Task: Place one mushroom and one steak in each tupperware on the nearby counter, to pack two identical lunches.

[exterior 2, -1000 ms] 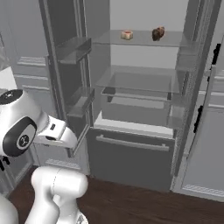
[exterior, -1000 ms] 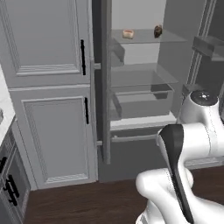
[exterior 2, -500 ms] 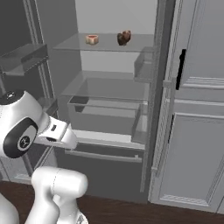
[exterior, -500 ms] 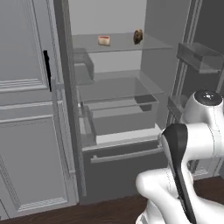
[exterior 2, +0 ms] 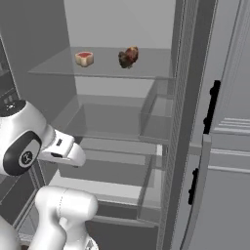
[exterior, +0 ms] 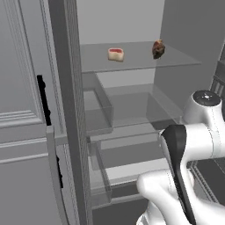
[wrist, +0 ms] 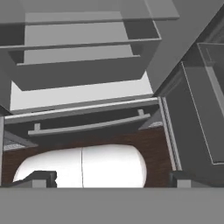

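Note:
A pink-and-cream steak [exterior: 116,54] [exterior 2: 84,58] and a dark brown mushroom [exterior: 158,48] [exterior 2: 128,57] lie side by side, a hand's width apart, on the upper glass shelf of the open fridge. My gripper [wrist: 111,179] hangs low in front of the fridge and points down at the bottom drawer. It is open, its two dark fingertips [wrist: 40,177] stand far apart, and nothing is between them. It is well below the shelf with the food. The tupperware and the counter are out of view.
Below the food shelf [exterior 2: 105,68] are a second glass shelf, clear bins [exterior: 99,114] and a white drawer ledge. A bottom drawer with a long bar handle [wrist: 87,127] sits above the dark wood floor [wrist: 153,140]. Open fridge doors [exterior 2: 215,127] flank the compartment.
The whole picture has shifted: the base has driven toward the fridge, so its inside is now nearer and larger. The arm keeps its pose and the gripper stays open.

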